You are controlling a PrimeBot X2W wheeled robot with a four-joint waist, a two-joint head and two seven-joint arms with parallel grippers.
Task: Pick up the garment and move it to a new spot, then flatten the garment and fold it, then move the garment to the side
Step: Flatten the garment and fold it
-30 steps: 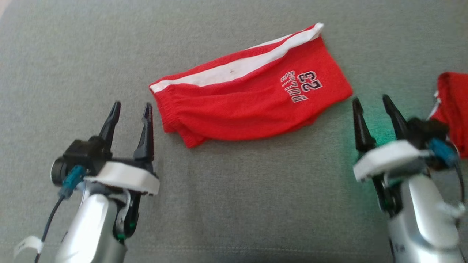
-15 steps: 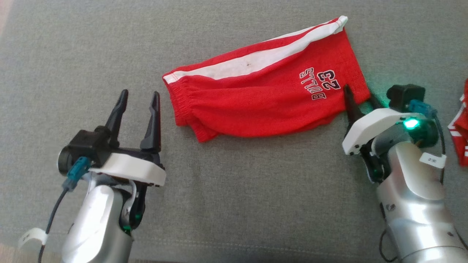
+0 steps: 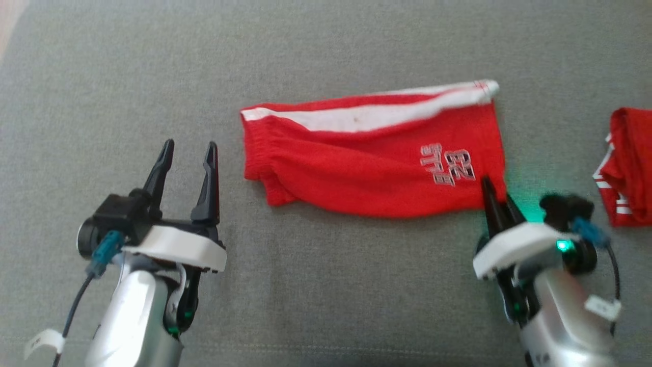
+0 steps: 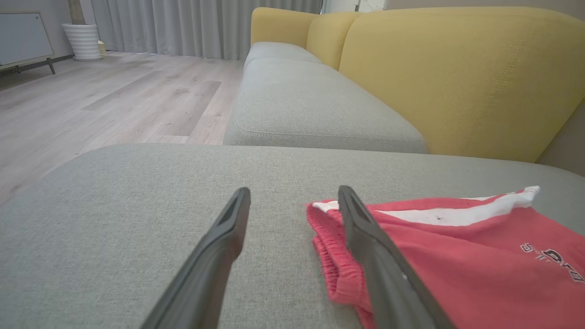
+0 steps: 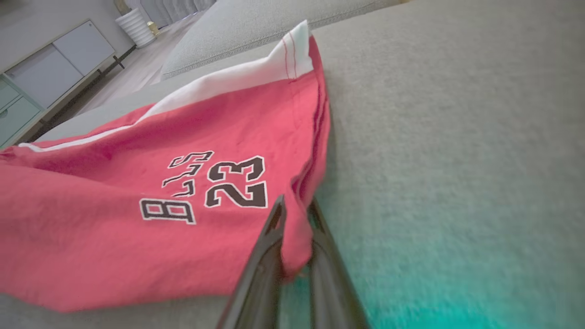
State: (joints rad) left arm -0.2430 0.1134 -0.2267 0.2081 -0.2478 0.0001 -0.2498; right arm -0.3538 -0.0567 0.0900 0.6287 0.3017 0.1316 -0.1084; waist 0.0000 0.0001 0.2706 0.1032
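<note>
The garment (image 3: 367, 158) is a pair of red shorts with a white side stripe and a "23" print, lying folded flat on the grey sofa cushion (image 3: 326, 285). My right gripper (image 3: 496, 196) is shut on the garment's near right corner, and the right wrist view shows the red cloth (image 5: 183, 183) pinched between the two fingers (image 5: 265, 256). My left gripper (image 3: 186, 153) stands open just left of the elastic waistband, apart from it. In the left wrist view the waistband (image 4: 333, 256) lies beside the right finger (image 4: 379, 269).
A second red and white piece of clothing (image 3: 629, 165) lies at the right edge of the cushion. Behind stand a yellow sofa back (image 4: 457, 77) and another grey seat (image 4: 301, 105). Wooden floor (image 4: 91, 100) lies off the cushion's left side.
My right gripper has shut on the garment's right corner and pulled it back toward me, swinging the garment level. The left gripper has stayed open in place. The head camera has shifted.
</note>
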